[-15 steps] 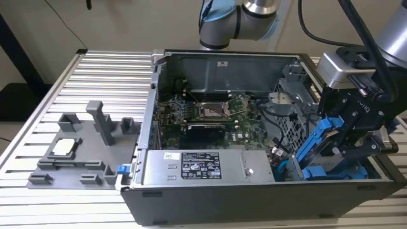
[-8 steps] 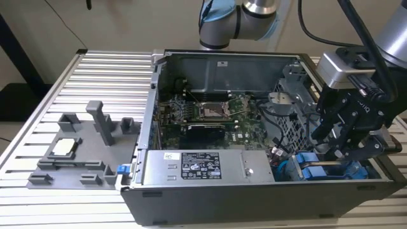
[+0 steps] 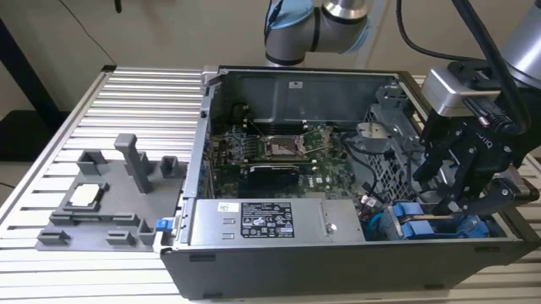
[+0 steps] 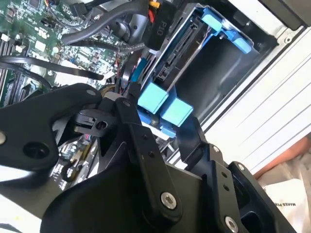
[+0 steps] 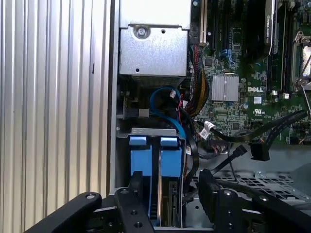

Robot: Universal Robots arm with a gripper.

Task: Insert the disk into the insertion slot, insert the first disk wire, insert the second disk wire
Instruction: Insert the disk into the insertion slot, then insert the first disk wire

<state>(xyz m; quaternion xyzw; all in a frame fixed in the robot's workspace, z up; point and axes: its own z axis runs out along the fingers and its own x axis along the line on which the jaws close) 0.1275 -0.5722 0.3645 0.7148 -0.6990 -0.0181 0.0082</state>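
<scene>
At the corner of the open computer case (image 3: 279,266) on the exterior view's right, the tool (image 3: 441,206) hangs low over the grey drive cage (image 5: 153,131). Its black fingers (image 5: 211,191) are spread apart and grip nothing. In the first wrist view they straddle the disk (image 5: 171,160), and there is a gap between the far finger and the blue carrier. The disk sits down in the insertion slot (image 5: 167,132), with its blue end tab showing at the cage mouth. A second blue-tabbed carrier (image 5: 138,160) stands just beside it in the neighbouring bay (one finger overlaps this carrier's lower part).

A black cable (image 5: 272,128) runs across the green motherboard (image 5: 233,73) towards the cage, and its black plug (image 5: 259,151) lies loose, apart from the disk. A thin blue cable (image 5: 160,94) loops between the cage and the grey power-supply box (image 3: 266,221). The case rests on a ribbed metal bench (image 3: 127,95), which also carries a grey fixture (image 3: 127,164) well away from the tool.
</scene>
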